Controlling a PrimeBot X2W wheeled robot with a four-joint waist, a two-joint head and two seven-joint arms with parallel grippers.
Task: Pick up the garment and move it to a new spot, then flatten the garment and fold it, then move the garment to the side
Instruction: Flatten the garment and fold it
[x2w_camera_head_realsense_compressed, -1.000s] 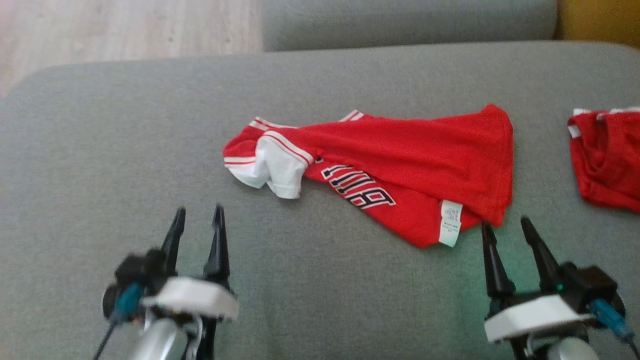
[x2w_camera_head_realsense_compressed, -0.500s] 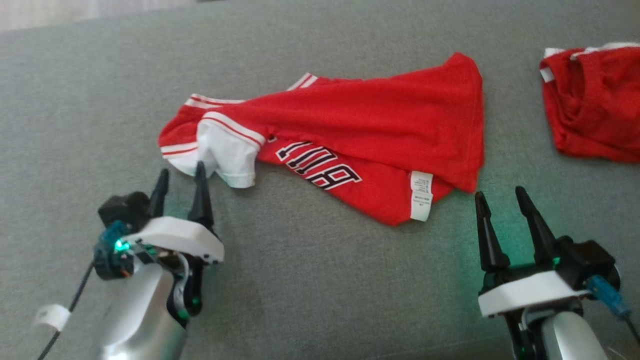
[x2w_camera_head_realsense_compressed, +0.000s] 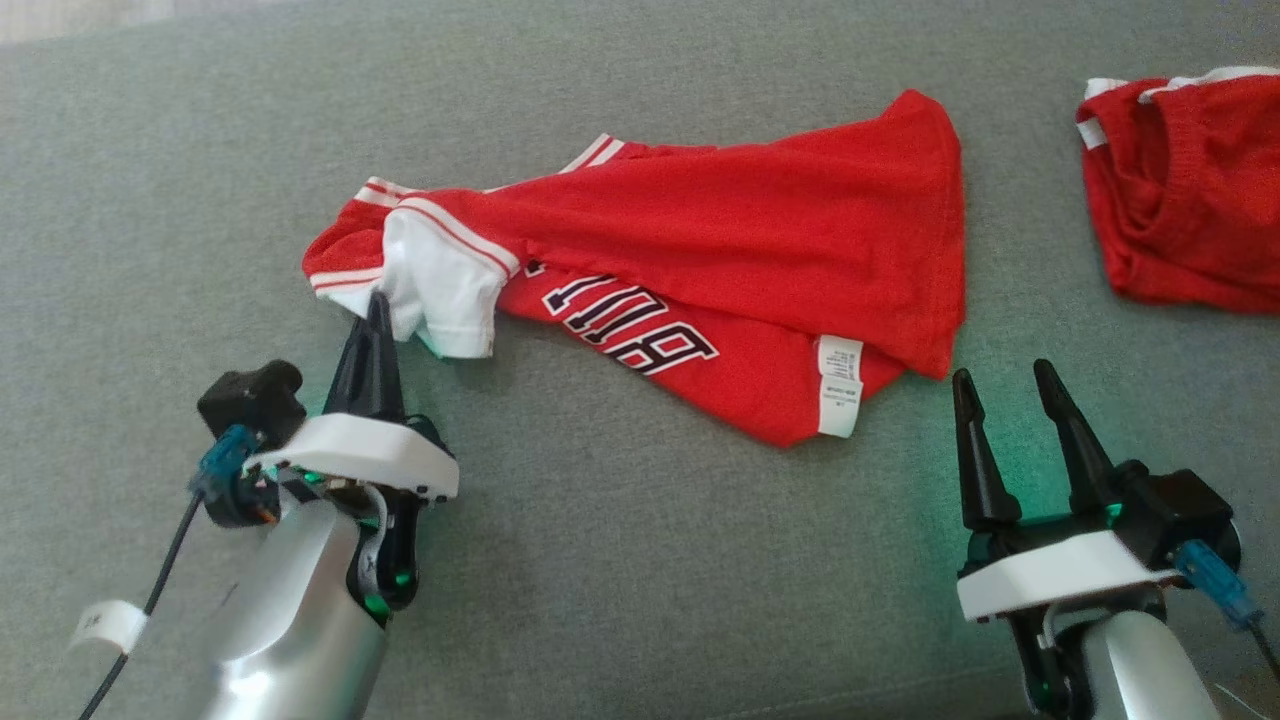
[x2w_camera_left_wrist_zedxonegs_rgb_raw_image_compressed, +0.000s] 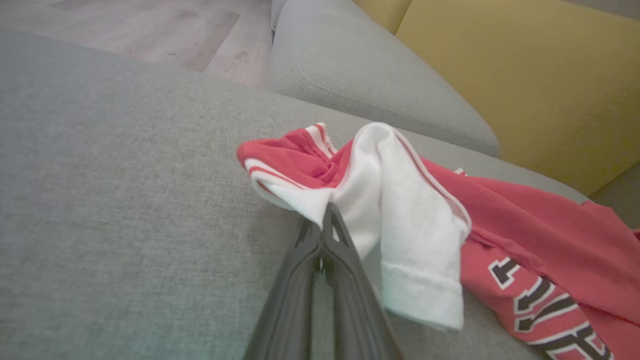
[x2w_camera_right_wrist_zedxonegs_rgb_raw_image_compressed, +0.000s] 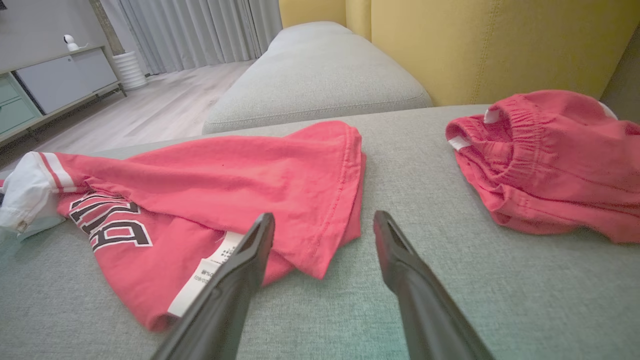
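Lying mid-cushion, garment (x2w_camera_head_realsense_compressed: 760, 230) leaves sofa cushion (x2w_camera_head_realsense_compressed: 620, 560) bare toward 6 and 9 o'clock; red shorts (x2w_camera_head_realsense_compressed: 1180, 200) at 3 o'clock. Left gripper (x2w_camera_head_realsense_compressed: 377, 310) pinched shut on garment's white sleeve, 8 o'clock; right gripper (x2w_camera_head_realsense_compressed: 1000, 385) spread, 5 o'clock, near hem.

1. The left gripper (x2w_camera_head_realsense_compressed: 376, 308) is seen with its fingers pressed together on the white sleeve (x2w_camera_head_realsense_compressed: 440, 290) of a red shirt (x2w_camera_head_realsense_compressed: 760, 230).
2. The right gripper (x2w_camera_head_realsense_compressed: 1002, 380) is held open, apart from the shirt's hem just ahead of it.
3. Another red garment (x2w_camera_head_realsense_compressed: 1190, 200) is laid farther ahead, to its right.
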